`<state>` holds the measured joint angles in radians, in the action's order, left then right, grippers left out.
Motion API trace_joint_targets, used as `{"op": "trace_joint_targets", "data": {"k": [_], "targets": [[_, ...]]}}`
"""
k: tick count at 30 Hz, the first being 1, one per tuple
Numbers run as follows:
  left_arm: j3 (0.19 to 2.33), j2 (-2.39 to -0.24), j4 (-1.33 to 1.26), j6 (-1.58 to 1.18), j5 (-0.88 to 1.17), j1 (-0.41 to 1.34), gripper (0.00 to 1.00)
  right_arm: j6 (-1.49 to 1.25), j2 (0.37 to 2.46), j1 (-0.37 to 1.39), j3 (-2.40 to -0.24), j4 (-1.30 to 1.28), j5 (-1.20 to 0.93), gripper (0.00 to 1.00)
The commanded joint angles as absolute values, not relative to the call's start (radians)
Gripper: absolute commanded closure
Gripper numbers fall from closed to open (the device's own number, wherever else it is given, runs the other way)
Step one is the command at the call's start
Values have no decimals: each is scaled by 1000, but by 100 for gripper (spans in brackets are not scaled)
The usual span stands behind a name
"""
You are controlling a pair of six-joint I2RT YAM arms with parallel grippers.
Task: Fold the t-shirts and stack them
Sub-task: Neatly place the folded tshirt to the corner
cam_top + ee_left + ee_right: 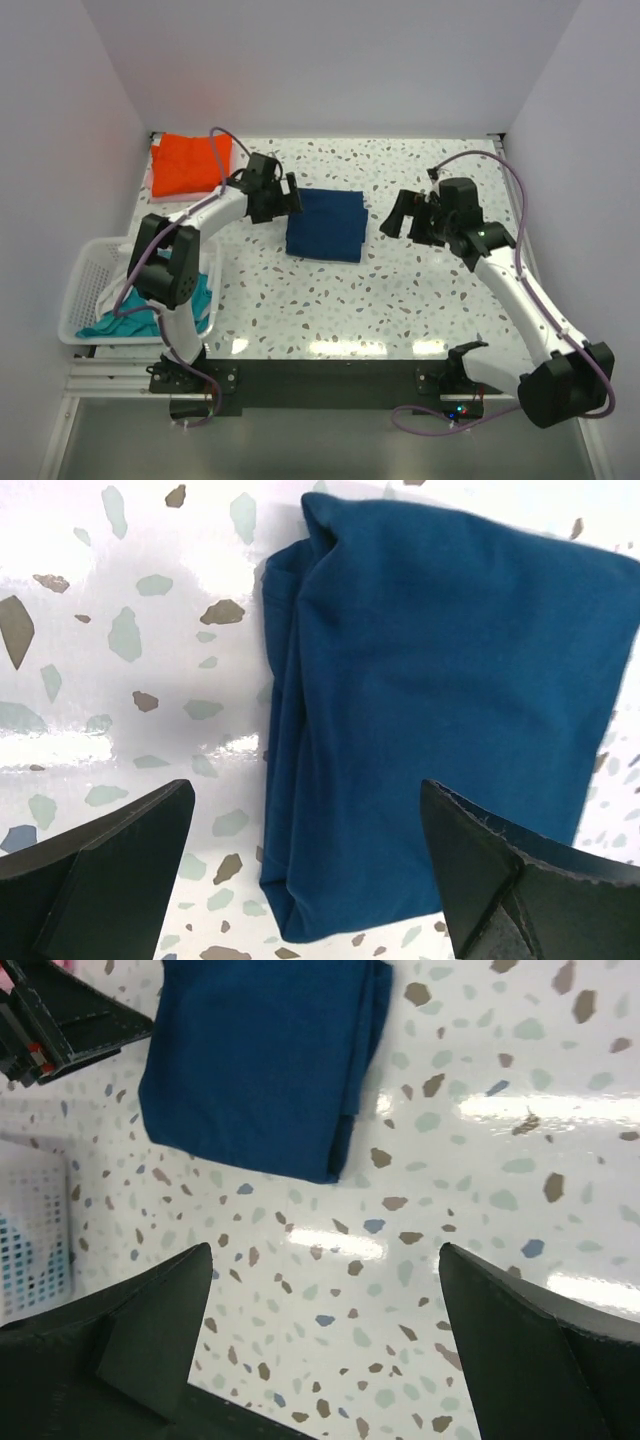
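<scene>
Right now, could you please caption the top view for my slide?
Left gripper and right gripper, open, flank folded navy tee; orange tee back left.

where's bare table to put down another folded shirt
Widest bare patch: the near strip of table, between the navy shirt and the near edge. Also the back right, behind the right gripper. Crowded: the left side, with basket, orange-red shirt and left gripper, jaws open at the navy shirt's left edge.

The top camera looked down on the whole table [400, 290] from behind; 2 wrist cameras faced down, close, sharing the navy t-shirt [325, 225].
</scene>
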<state>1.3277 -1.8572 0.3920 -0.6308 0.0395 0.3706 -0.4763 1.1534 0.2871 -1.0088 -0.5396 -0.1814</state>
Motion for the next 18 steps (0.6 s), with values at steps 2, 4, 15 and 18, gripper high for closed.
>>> {"op": "trace_joint_targets", "data": {"k": [2,4,15,18], "targets": [[1353,-1910,402,-584,15,387,0,-431,1054,285,-970,-632,-45,1],[1377,-1950,422,-583,6,393,0,-408,1039,285,-966,-662,-51,1],[1397,-2036,451,-571,-58,448,15,-345,1000,284,-943,-736,-63,1],[1401,-2054,456,-571,-72,462,24,-341,997,285,-939,-744,-52,1]]}}
